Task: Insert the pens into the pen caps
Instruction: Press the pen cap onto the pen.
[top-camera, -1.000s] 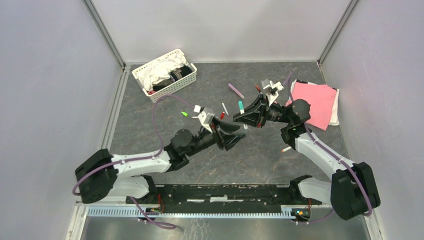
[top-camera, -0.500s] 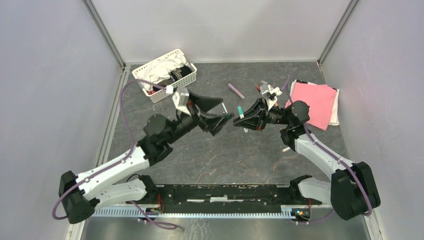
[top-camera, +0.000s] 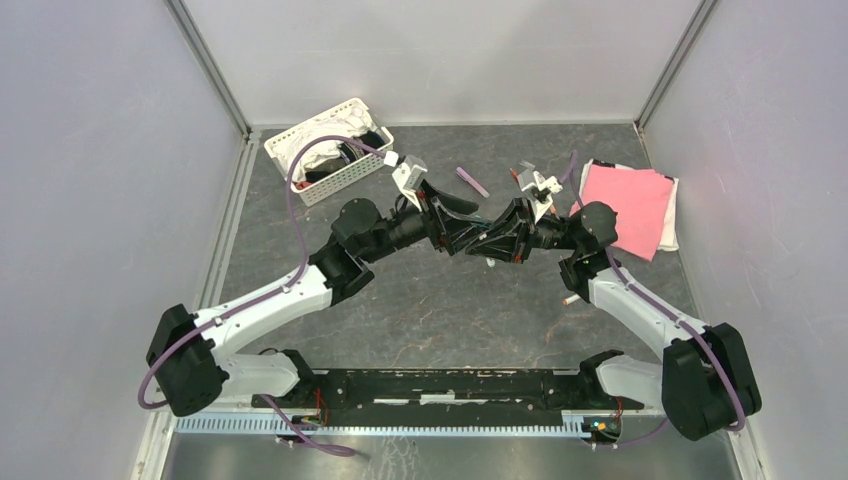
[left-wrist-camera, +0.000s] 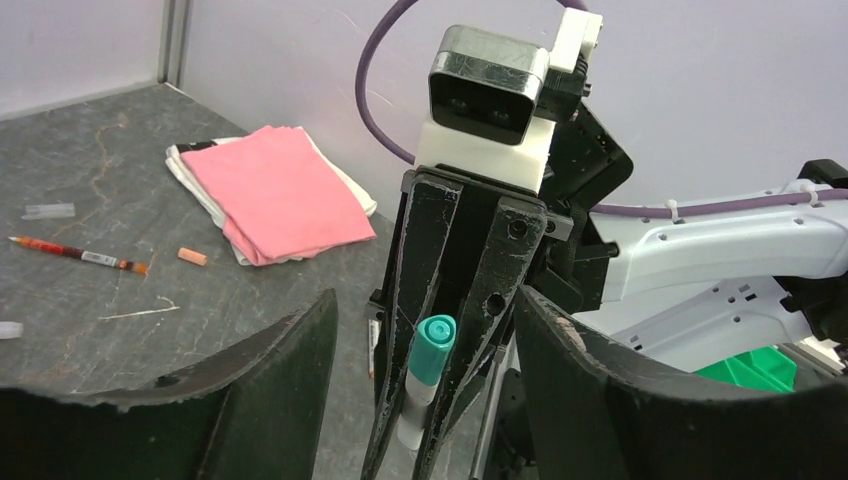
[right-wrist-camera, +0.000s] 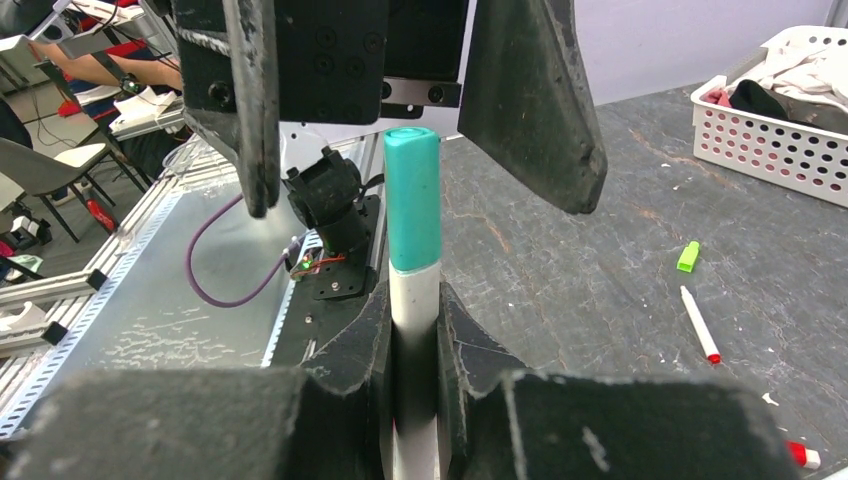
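My right gripper (right-wrist-camera: 412, 330) squeezes a pen (right-wrist-camera: 414, 300) by its smooth, round white barrel. A teal cap (right-wrist-camera: 411, 195), a shiny plastic tube, sits on the end that sticks out. My left gripper (left-wrist-camera: 425, 300) is spread wide. Its rough black fingers (right-wrist-camera: 530, 100) stand on each side of the cap, not touching it. On the grey, scratchy table (left-wrist-camera: 100, 290) lies a thin red pen (left-wrist-camera: 78, 254). Its white label is too small to read. A soft pink cloth (left-wrist-camera: 275, 190) is folded nearby.
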